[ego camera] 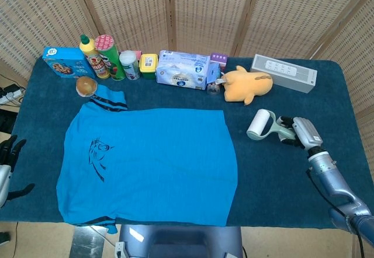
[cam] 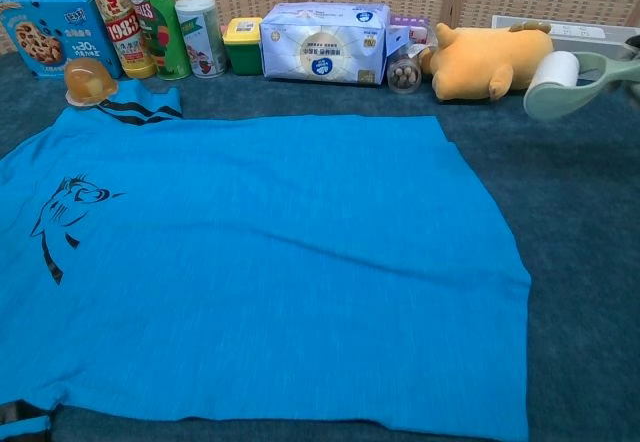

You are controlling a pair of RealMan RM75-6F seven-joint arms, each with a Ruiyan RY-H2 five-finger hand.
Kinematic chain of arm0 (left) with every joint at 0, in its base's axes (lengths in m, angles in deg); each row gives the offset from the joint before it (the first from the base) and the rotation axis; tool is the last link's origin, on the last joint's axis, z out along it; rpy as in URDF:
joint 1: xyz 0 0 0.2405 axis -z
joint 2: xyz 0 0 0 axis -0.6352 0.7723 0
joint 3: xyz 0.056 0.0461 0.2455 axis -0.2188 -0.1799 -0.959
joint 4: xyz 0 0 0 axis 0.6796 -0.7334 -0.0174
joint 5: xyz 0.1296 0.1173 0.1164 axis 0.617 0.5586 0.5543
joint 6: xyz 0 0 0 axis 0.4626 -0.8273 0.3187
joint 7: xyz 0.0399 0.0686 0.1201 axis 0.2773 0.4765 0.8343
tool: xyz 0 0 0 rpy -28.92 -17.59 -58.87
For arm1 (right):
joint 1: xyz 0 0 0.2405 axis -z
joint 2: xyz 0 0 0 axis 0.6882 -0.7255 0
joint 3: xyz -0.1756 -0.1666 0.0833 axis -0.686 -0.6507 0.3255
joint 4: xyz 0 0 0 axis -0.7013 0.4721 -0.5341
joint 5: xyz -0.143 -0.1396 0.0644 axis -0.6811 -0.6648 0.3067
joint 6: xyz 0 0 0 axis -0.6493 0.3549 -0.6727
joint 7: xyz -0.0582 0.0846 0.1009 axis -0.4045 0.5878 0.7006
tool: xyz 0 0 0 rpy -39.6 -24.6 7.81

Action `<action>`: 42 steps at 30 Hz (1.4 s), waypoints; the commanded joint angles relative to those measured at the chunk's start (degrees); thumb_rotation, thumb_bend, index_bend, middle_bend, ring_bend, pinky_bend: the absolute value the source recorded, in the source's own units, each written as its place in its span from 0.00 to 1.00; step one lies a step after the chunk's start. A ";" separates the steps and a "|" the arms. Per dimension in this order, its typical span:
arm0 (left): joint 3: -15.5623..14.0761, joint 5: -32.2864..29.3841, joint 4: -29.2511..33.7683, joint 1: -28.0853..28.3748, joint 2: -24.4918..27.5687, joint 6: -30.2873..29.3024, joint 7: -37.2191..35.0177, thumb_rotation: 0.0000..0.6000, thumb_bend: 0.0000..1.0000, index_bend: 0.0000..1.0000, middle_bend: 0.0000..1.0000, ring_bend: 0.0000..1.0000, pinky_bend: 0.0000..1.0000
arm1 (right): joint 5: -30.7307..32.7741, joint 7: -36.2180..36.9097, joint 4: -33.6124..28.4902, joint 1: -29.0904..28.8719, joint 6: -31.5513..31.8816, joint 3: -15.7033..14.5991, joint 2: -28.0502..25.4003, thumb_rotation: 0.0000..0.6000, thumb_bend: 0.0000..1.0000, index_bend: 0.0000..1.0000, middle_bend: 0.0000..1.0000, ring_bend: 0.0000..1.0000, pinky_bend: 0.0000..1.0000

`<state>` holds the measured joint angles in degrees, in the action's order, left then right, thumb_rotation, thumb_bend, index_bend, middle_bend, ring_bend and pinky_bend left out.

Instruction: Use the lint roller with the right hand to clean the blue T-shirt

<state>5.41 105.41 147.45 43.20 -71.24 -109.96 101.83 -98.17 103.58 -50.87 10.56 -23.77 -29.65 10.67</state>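
Observation:
The blue T-shirt (ego camera: 149, 164) (cam: 250, 262) lies flat on the dark blue tablecloth, with a black cat print near its left side. My right hand (ego camera: 302, 133) grips the pale green handle of the lint roller (ego camera: 266, 126) (cam: 570, 82), lifted off the table to the right of the shirt, its white roll pointing toward the shirt. In the chest view only the roller shows at the right edge. My left hand (ego camera: 7, 159) hovers over the table's left edge, fingers apart, holding nothing.
Along the back stand a cookie box (ego camera: 64, 61), a yellow bottle (ego camera: 89, 52), a chips can (ego camera: 109, 56), a tissue pack (ego camera: 184, 70), an orange plush toy (ego camera: 248, 84) and a white speaker (ego camera: 284, 73). A round jelly cup (ego camera: 86, 86) sits by the shirt collar.

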 commanded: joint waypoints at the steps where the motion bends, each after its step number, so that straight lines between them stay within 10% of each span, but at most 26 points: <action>1: -0.10 0.15 0.00 0.03 0.03 0.07 -0.03 1.00 0.11 0.00 0.00 0.00 0.09 | -2.10 -4.34 -4.42 -1.62 1.49 0.24 -1.64 1.00 1.00 0.50 0.65 0.89 1.00; 21: -0.22 0.09 -0.35 0.27 0.50 0.67 -1.17 1.00 0.12 0.00 0.00 0.00 0.09 | 0.73 -29.59 -20.45 -10.90 -10.17 2.19 -1.26 1.00 1.00 0.65 0.71 0.90 1.00; 32: -0.21 -0.36 -0.25 0.44 0.37 0.94 -0.69 1.00 0.12 0.00 0.00 0.00 0.09 | 13.77 -52.73 -27.95 -20.30 -24.58 5.57 0.99 1.00 1.00 0.66 0.71 0.91 1.00; 42: -0.52 0.80 -0.57 0.20 1.23 0.60 -2.88 1.00 0.12 0.00 0.00 0.00 0.09 | 27.89 -69.48 -28.87 -23.98 -24.64 3.88 2.66 1.00 1.00 0.66 0.71 0.91 1.00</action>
<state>4.97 106.03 146.97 43.42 -70.14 -109.38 99.16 -74.56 38.90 -79.30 -11.78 -48.51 -24.87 12.42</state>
